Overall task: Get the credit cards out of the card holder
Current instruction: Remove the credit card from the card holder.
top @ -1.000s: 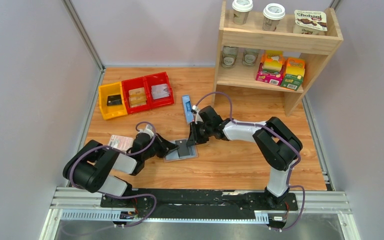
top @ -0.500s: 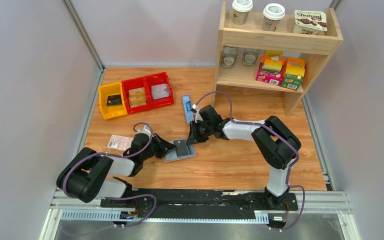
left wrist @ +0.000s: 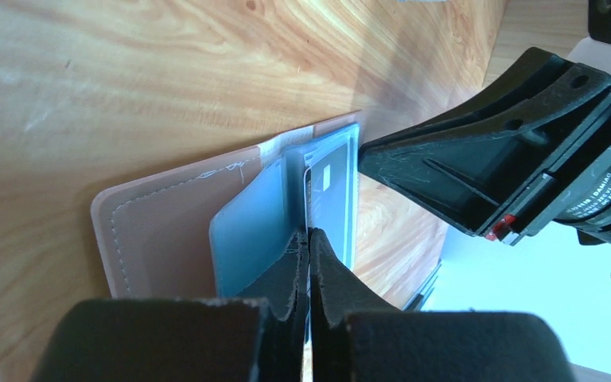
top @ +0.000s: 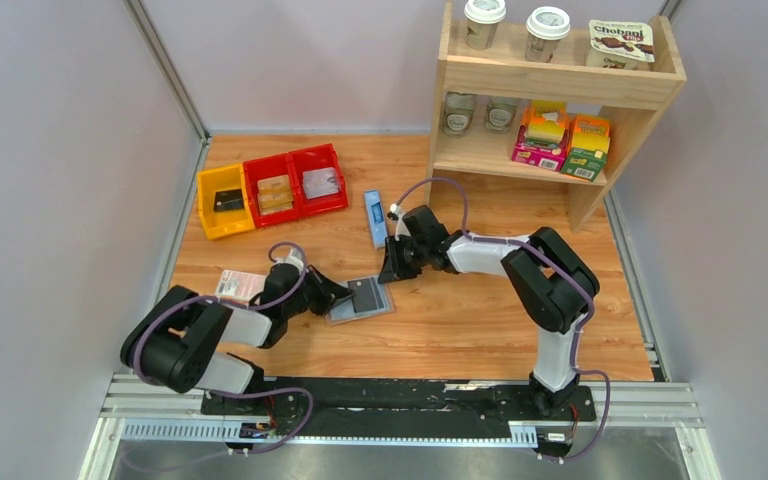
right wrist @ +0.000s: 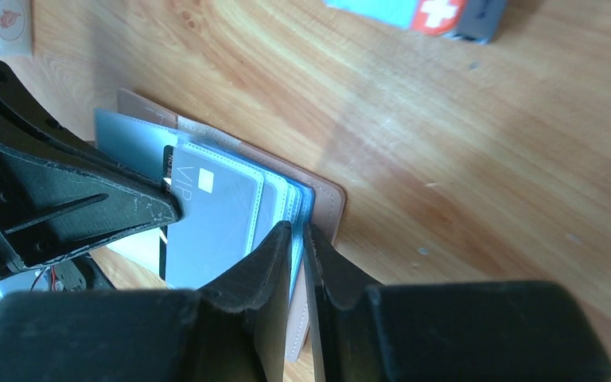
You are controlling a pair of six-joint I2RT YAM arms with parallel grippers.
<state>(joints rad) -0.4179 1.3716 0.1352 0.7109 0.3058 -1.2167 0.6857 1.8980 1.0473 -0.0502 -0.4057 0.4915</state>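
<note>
**A:** Top external view: the card holder (top: 360,314) lay open on the table (top: 460,320), with the left gripper (top: 335,298) at its left edge and the right gripper (top: 392,272) just off its far right corner.

**B:** And the fingers?

**A:** The left ones were pressed together on the holder's inside. Whether they pinched it, I couldn't tell. The right ones nearly met, with the holder's edge seen between them.

**B:** The credit cards (right wrist: 215,215)?

**A:** Tucked in the slots, just beside the right fingertips (right wrist: 280,243), toward the left arm. The right arm looked better placed.

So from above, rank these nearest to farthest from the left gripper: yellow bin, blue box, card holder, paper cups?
1. card holder, at the tips of the left gripper
2. blue box, mid-table
3. yellow bin, back left
4. paper cups, top shelf
</note>
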